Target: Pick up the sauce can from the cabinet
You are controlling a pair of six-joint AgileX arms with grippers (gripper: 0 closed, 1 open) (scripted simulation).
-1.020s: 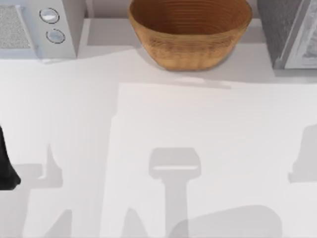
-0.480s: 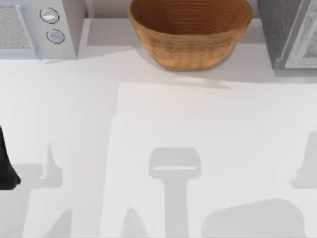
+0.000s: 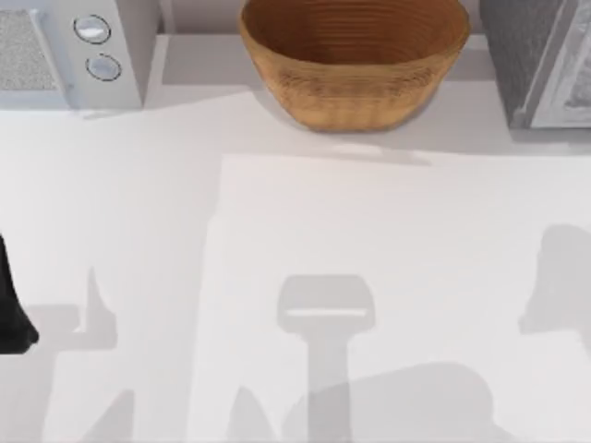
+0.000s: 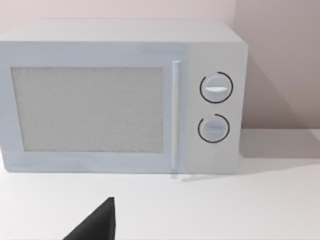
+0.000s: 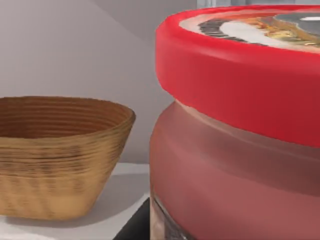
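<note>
From above, the wicker bowl (image 3: pixel 355 60) sits at twelve o'clock on the table (image 3: pixel 277 212), the microwave (image 3: pixel 74 51) at ten to eleven o'clock, and a grey cabinet (image 3: pixel 540 60) at one to two o'clock. A dark piece of the left arm (image 3: pixel 11 309) shows at nine o'clock, parked at the table's left edge. Compared with half a second ago, the shadow at three o'clock has grown and slid inward, and the broad shadow at five to six o'clock has spread leftward; this suggests the right arm is moving above the table.

The left wrist view faces the microwave (image 4: pixel 122 95) head-on, with its two dials. A black tip of the left gripper (image 4: pixel 97 222) pokes in; whether its pincer is released or clenched cannot be told.

In the right wrist view the sauce can (image 5: pixel 240 135) looms very close, with red lid and reddish label, and the wicker bowl (image 5: pixel 57 155) stands beyond it. The can seems to be carried by the right arm, likely already out of the cabinet, but the pincer itself is hidden, so its state cannot be told.
</note>
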